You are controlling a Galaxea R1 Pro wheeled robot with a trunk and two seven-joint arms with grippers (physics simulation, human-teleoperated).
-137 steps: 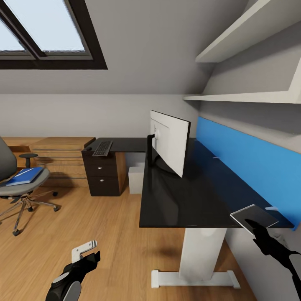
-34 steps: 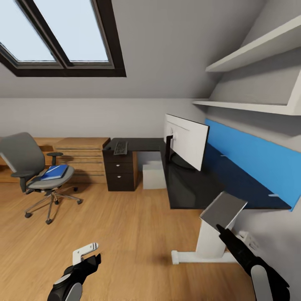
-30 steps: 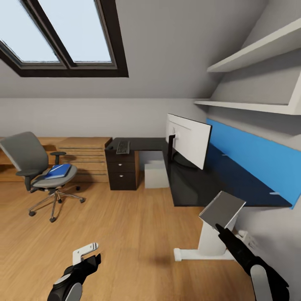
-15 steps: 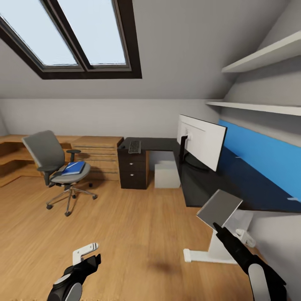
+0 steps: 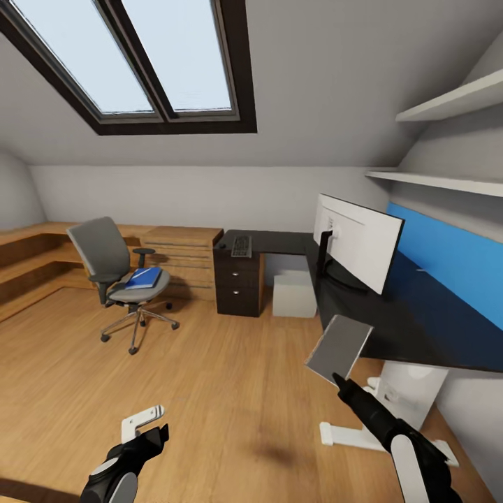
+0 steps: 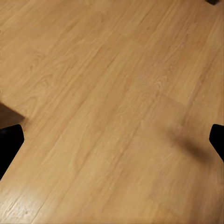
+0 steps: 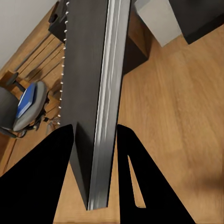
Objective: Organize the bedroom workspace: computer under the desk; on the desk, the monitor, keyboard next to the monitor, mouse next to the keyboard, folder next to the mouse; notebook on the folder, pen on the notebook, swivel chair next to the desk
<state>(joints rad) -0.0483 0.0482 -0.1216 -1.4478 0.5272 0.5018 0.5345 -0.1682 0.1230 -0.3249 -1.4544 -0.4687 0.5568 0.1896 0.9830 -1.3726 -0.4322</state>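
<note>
My right gripper (image 5: pixel 341 379) is shut on the lower edge of the notebook (image 5: pixel 339 348), a thin grey rectangle held upright over the floor in front of the desk (image 5: pixel 419 325). In the right wrist view the notebook (image 7: pixel 93 102) stands edge-on between the two black fingers. The blue folder (image 5: pixel 144 277) lies on the swivel chair (image 5: pixel 105 248), out on the floor at the left. On the desk are the monitor (image 5: pixel 360 241), the keyboard (image 5: pixel 242 245) and the mouse (image 5: pixel 222 245). The computer (image 5: pixel 293 293) stands under it. My left gripper (image 5: pixel 148 425) hangs open above the floor. The pen is out of view.
A dark drawer unit (image 5: pixel 239 290) holds up the desk's far wing. Low wooden shelving (image 5: pixel 181 255) runs along the back wall behind the chair. Wall shelves (image 5: pixel 447 105) and a blue panel (image 5: pixel 454 251) are above the desk. Wood floor (image 5: pixel 223 377) lies between me and the chair.
The whole view has swung left and drawn back, so the chair now sits nearer the middle. My right gripper has carried the notebook off the desk corner out over the floor.
</note>
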